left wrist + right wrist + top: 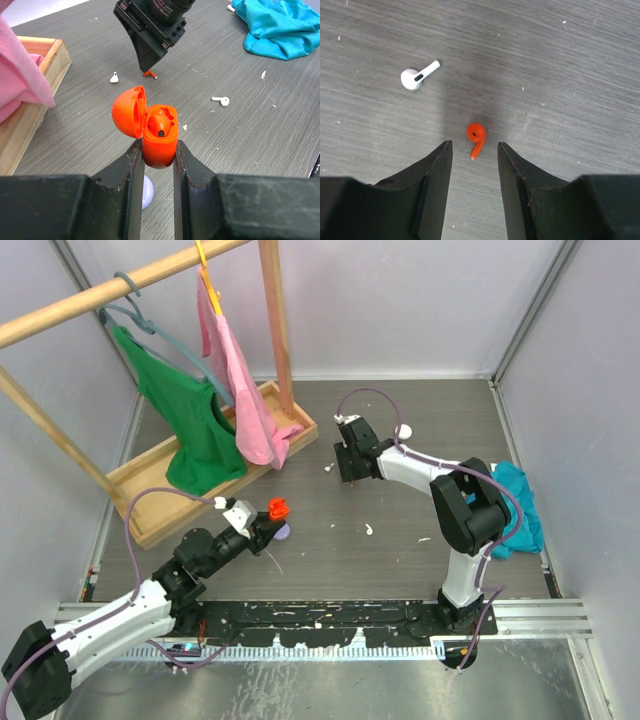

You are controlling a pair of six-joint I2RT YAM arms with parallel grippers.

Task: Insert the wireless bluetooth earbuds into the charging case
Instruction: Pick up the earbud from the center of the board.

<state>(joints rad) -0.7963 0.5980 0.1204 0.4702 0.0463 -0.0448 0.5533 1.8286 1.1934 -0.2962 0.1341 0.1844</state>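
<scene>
Red bud [475, 140], tiny, light, hard slick plastic, likely to squirt out unless pinched across the bulb, lies flat mid-counter [570, 75] toward the far edge between the right pincer's [474, 145] part-open jaws, untouched; left pincer [157, 143] clamps the open case [160, 150].

Left wrist view: pale round object [148, 193] on the surface [250, 145] largely hidden behind the jaws of the left gripper [158, 146]; pink cloth [20, 70] and wooden tray [30, 131] cut off by left edge; teal cloth [280, 25] cut off by top and right edges; red earbud [149, 74] shows only a stub beneath the right gripper [145, 68]; second socket of the orange case [161, 131] indeterminate; top view: white speck [368, 530] too small to identify.
</scene>
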